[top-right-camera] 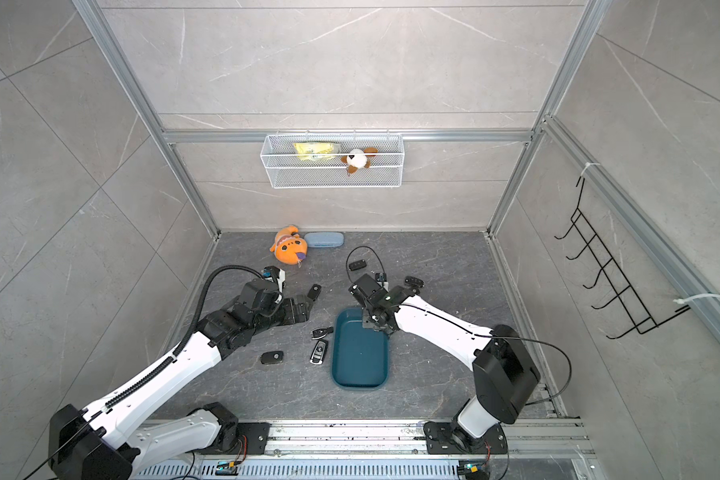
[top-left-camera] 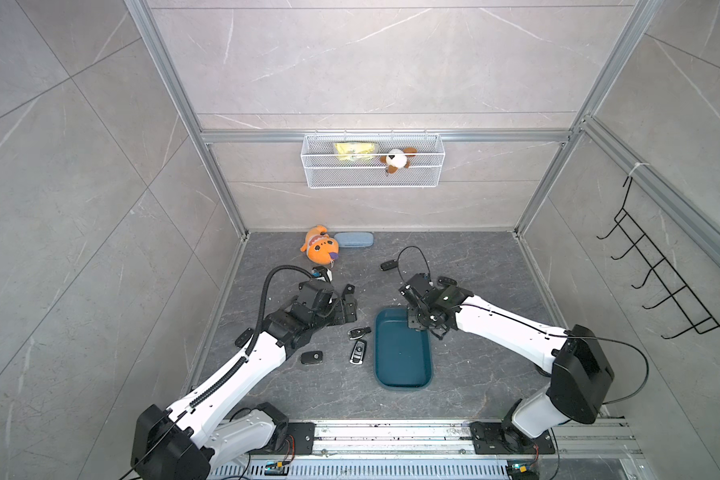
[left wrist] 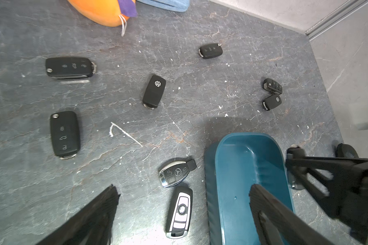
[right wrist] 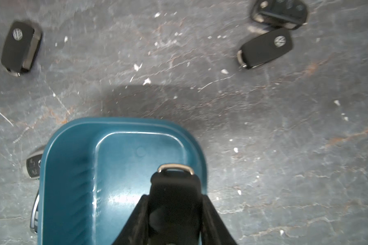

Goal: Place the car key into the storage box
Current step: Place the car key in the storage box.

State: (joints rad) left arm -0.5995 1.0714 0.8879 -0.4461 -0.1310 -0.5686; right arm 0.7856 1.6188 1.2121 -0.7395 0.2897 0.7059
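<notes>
Right fingers (right wrist: 136, 220) clenched on car key (right wrist: 174, 191), hanging over storage box (right wrist: 68, 169) end, close to rim (right wrist: 200, 161). Risk: release here, key clips rim, skids onto bench (right wrist: 285, 148). Left fingers (left wrist: 98, 212) spread wide, empty, over loose keys (left wrist: 177, 172).

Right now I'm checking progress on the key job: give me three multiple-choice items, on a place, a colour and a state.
1. The key in the right gripper hangs: A) over the box; B) over the wire basket; C) beside the orange toy.
2. The box is: A) white; B) dark teal; C) red.
3. The left gripper is: A) shut on a key; B) shut on the toy; C) open.
Answers: 1 A, the box lies under the key in the right wrist view. 2 B, teal in both top views. 3 C, its fingers stand wide apart, gripping nothing.
</notes>
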